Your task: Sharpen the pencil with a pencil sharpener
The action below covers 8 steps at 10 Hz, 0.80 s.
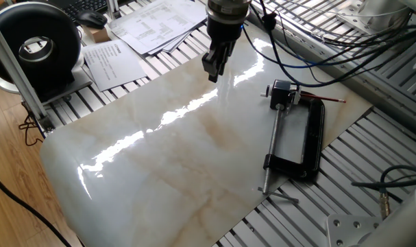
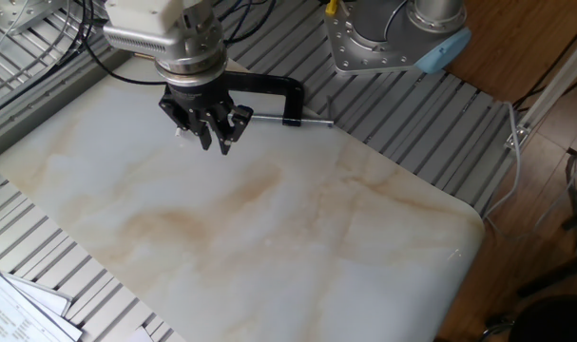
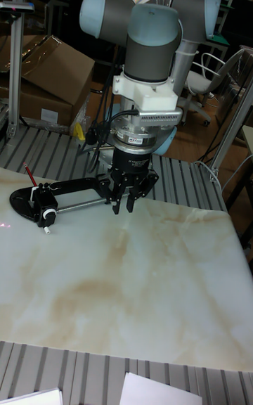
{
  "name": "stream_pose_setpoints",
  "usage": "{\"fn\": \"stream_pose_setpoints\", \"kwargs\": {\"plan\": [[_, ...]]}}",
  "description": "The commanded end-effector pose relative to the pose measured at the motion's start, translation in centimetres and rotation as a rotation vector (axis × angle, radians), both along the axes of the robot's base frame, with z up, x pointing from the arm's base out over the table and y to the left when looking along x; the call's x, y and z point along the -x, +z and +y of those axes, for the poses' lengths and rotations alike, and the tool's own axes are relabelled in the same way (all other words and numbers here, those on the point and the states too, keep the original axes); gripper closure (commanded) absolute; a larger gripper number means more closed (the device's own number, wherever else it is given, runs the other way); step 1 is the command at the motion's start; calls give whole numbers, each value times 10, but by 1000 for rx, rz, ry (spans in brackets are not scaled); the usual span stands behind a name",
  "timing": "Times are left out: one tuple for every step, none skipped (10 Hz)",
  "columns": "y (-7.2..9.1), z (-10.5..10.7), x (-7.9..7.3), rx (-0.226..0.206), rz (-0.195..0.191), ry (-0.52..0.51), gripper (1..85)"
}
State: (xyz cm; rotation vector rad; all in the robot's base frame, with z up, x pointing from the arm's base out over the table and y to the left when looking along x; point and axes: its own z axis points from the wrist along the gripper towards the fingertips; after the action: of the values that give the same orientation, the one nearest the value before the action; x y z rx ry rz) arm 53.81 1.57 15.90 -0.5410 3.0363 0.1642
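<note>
The pencil (image 1: 323,99), thin and dark red-brown, lies at the far right of the marble board, its tip pointing right; its tip (image 3: 27,169) also shows in the tall view. It runs into the pencil sharpener (image 1: 283,92), a small black-and-silver block held at the clamp's jaw (image 3: 45,200). My gripper (image 1: 211,69) hangs above the board, left of the sharpener and apart from it. Its fingers (image 3: 116,205) point down with a small gap, holding nothing. In the other fixed view my gripper (image 2: 216,140) hides the sharpener and pencil.
A large black C-clamp (image 1: 309,140) with a long steel screw rod (image 1: 273,144) lies on the board's right side. Papers (image 1: 149,20) and a black round device (image 1: 36,44) sit beyond the left edge. Cables (image 1: 310,38) hang behind.
</note>
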Motion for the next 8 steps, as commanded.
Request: {"fn": "stream_pose_setpoints", "kwargs": {"plan": [[-1,3,-1,-16,-20,17,507],[-1,4,-1,-22,-19,17,507],[-1,3,3,-17,-6,28,507],[0,12,13,-53,33,11,510],[0,11,12,-50,30,22,510],[0,7,8,-31,12,38,497],[-1,3,11,-17,21,46,460],[-2,-7,11,21,24,56,460]]}}
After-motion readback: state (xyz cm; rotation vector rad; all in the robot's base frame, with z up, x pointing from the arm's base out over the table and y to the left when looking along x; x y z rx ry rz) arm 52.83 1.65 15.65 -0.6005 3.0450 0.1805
